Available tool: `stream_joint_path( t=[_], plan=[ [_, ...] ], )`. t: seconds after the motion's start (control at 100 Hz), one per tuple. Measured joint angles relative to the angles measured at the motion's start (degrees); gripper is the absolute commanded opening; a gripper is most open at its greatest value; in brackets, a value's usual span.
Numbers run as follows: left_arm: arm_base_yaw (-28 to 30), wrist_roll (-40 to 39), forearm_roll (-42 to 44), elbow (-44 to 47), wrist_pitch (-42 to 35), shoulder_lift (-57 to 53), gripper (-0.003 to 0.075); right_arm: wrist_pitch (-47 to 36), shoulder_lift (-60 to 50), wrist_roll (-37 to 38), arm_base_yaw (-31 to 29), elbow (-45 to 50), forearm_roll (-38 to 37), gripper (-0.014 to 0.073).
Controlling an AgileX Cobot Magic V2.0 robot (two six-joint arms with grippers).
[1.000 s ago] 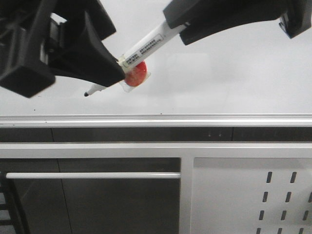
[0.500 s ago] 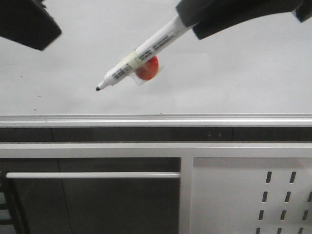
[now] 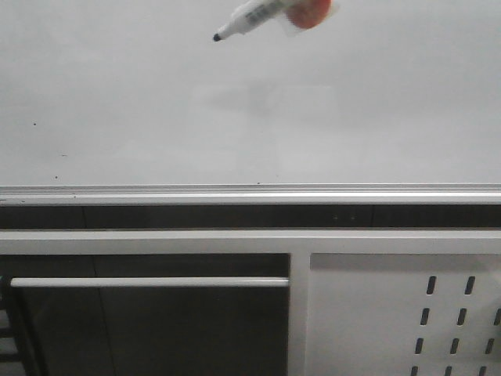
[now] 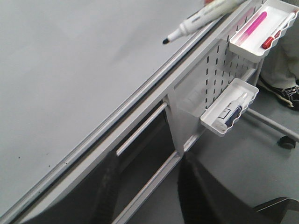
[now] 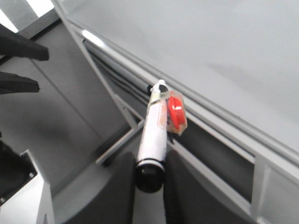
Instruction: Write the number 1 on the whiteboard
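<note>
The whiteboard (image 3: 156, 102) fills the upper part of the front view as a glossy white-grey surface, bounded below by a silver edge rail (image 3: 250, 193). No marker stroke is seen on it; only a few tiny dark specks are visible near its lower left.

A white marker pen (image 3: 252, 17) with a black tip is seen at the top edge of the front view, tilted, its tip pointing down and to the left and held clear of the board surface. A red round tag (image 3: 308, 14) under clear tape is fixed to its barrel.

In the right wrist view the marker pen (image 5: 155, 129) is gripped at its rear end between the two fingers of the right gripper (image 5: 148, 175), the barrel projecting forward from the jaws toward the board's edge rail, the red tag (image 5: 176, 111) on its side.

The left gripper (image 4: 145, 186) is seen in its wrist view with its jaws part open and nothing between them, below the board's rail and well apart from the marker pen (image 4: 196, 21).

On the slotted white panel (image 4: 215, 60), two white trays are hung: the upper tray (image 4: 238, 46) holds a pink marker (image 4: 253, 25) and a red one (image 4: 275, 35), and the lower tray (image 4: 210, 123) a dark-capped bottle (image 4: 232, 112).
</note>
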Motion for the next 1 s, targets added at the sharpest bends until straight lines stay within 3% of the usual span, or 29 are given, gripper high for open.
stream_joint_path(
  t=[0.18,0.86,1.0],
  plan=[
    [0.00,-3.49,-0.14,2.23,0.00,-4.30,0.0167,-2.36,-7.65,0.00,0.00,3.62,-1.94,-0.0066],
    [0.00,-7.55,-0.14,3.61,-4.59,-6.67,0.0167,-1.48,-29.88,3.41,0.00,14.77,-4.99,-0.0050],
    [0.00,-8.02,-0.03,3.71,-4.71,-6.67,0.0167,-5.31,-33.99,3.43,0.00,16.55,-7.14,-0.0050]
  ],
)
